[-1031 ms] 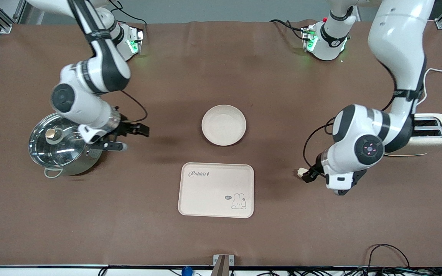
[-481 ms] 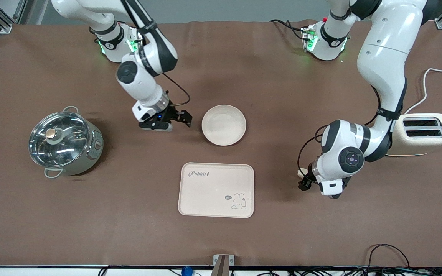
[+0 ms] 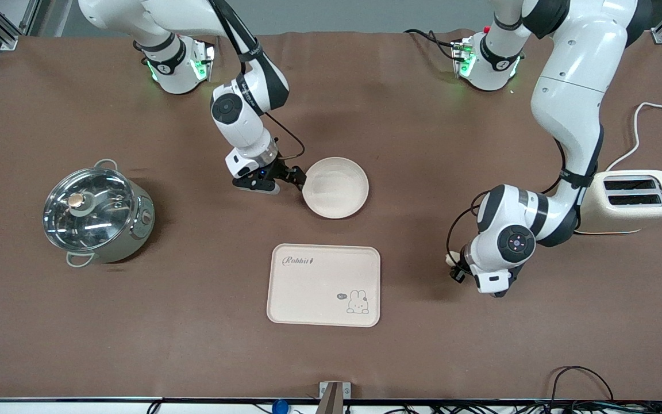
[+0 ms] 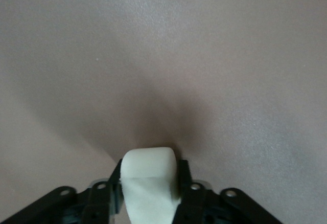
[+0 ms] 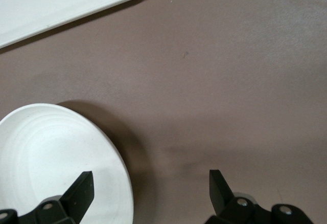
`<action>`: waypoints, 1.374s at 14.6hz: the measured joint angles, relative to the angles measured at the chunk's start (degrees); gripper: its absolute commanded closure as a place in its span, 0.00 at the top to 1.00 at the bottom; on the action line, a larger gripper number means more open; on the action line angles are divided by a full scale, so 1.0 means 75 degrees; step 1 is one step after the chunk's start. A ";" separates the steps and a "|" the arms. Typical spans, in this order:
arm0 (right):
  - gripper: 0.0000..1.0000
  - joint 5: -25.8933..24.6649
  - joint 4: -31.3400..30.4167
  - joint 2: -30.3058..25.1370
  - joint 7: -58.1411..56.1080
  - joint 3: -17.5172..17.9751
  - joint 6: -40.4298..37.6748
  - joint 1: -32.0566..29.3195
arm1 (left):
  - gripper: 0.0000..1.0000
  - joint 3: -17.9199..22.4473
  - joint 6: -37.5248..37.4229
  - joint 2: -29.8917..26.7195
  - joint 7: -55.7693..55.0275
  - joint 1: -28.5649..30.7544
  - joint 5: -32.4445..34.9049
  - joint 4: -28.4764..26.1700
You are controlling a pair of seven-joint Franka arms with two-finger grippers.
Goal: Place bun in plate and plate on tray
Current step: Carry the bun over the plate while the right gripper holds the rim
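Observation:
The round cream plate (image 3: 337, 190) sits empty mid-table. The rectangular "Rabbit" tray (image 3: 319, 287) lies nearer the front camera than the plate and is empty. My right gripper (image 3: 296, 175) is open and low at the plate's rim on the side toward the right arm's end. In the right wrist view (image 5: 150, 179) one finger is over the plate (image 5: 56, 157) and the other over bare table; a tray corner (image 5: 51, 4) shows. My left gripper (image 3: 453, 269) is shut on the pale bun (image 4: 149, 175), low over the table beside the tray toward the left arm's end.
A steel pot with a glass lid (image 3: 92, 213) stands toward the right arm's end. A cream toaster (image 3: 635, 198) with a white cable (image 3: 653, 106) stands toward the left arm's end. The brown table cloth (image 3: 193, 322) surrounds the tray.
My right arm has swung from beside the pot across to the plate's rim. My left gripper has come down and closed on the bun while its arm has turned.

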 measured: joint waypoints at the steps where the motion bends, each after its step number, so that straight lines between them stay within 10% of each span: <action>1: 0.99 0.0015 0.0015 0.0009 0.0003 -0.0002 0.0000 0.0001 | 0.36 -0.0025 0.0003 0.0000 -0.0120 -0.0017 0.0000 0.0001; 13: 0.99 0.0057 0.0056 0.0358 0.0129 -0.0017 0.0427 0.0314 | 0.37 -0.1804 -0.0017 -0.0326 -0.4011 -0.1006 0.0000 0.0076; 20: 0.82 0.0061 0.0372 0.0664 0.0138 -0.0022 0.0426 0.0354 | 0.48 -0.2333 0.0069 -0.0282 -0.5213 -0.1389 0.0000 0.0028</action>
